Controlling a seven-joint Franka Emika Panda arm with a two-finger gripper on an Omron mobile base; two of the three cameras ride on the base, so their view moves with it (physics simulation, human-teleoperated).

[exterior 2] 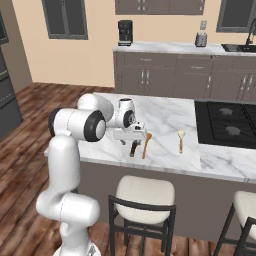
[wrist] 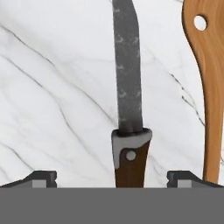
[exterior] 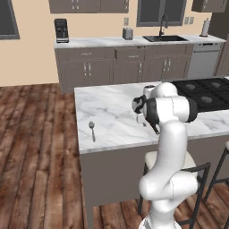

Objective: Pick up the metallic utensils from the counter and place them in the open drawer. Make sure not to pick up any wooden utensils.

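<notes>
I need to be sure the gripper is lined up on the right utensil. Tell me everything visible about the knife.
The knife lies flat on the white marble counter. It has a slim, mottled grey blade, a grey collar with one rivet and a dark brown handle. Its handle sits between the open gripper fingertips, untouched. The wooden spoon lies alongside, apart from it.

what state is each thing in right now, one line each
gripper: open, jaws either side of the knife handle
knife: flat on the counter, not gripped
wooden spoon: flat on the counter beside the knife
metal spoon: flat near the counter's edge, untouched
</notes>
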